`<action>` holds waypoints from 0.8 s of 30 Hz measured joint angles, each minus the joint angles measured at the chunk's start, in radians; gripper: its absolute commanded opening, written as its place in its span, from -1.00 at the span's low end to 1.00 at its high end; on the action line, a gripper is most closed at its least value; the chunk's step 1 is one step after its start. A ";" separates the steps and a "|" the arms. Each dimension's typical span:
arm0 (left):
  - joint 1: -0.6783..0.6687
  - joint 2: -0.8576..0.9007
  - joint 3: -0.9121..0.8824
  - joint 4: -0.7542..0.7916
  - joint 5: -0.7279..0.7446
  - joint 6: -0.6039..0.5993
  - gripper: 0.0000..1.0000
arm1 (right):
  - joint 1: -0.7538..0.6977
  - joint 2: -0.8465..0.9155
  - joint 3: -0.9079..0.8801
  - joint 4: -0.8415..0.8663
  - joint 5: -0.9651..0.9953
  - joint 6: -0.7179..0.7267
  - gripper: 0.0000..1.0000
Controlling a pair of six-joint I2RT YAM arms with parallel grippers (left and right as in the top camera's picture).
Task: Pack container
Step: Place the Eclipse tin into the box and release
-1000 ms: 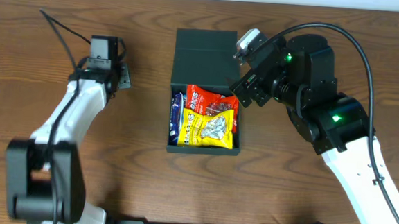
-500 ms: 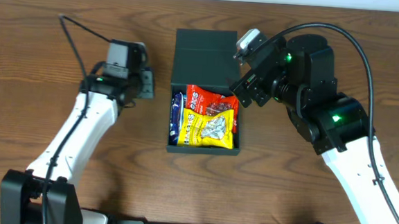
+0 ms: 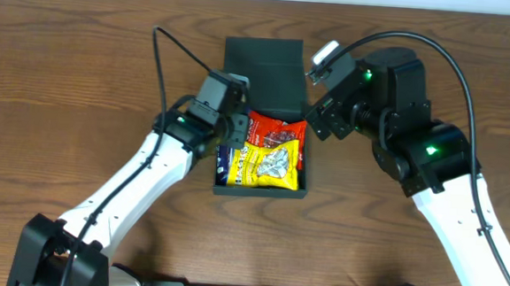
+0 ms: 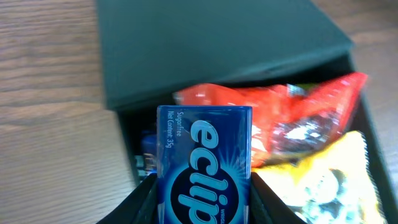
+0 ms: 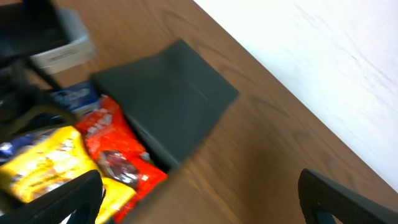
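Observation:
The dark teal container sits mid-table with its flap lid open toward the far side. Inside lie a yellow snack packet, a red packet and a blue item at the left wall. My left gripper is shut on a blue Eclipse gum pack and holds it above the container's left rear part. My right gripper is open and empty over the table just right of the container, beside the red packet.
The brown wooden table surrounds the container. The right arm's body hangs over the table to the right of the container. A white surface lies beyond the table's far edge.
My left arm has swung right from the far left of the table to above the container's left side, carrying the gum pack. My right gripper has shifted slightly.

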 measured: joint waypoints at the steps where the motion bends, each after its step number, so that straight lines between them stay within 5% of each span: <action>1: -0.015 0.000 0.000 0.002 -0.006 0.000 -0.88 | -0.009 0.000 0.000 -0.001 0.010 0.001 0.99; 18: -0.135 0.080 -0.013 0.045 -0.054 0.010 -0.88 | -0.262 0.000 0.000 -0.012 -0.017 0.072 0.98; 24: -0.209 0.083 -0.019 0.045 -0.084 0.220 -0.88 | -0.279 0.000 0.000 -0.011 -0.028 0.073 0.98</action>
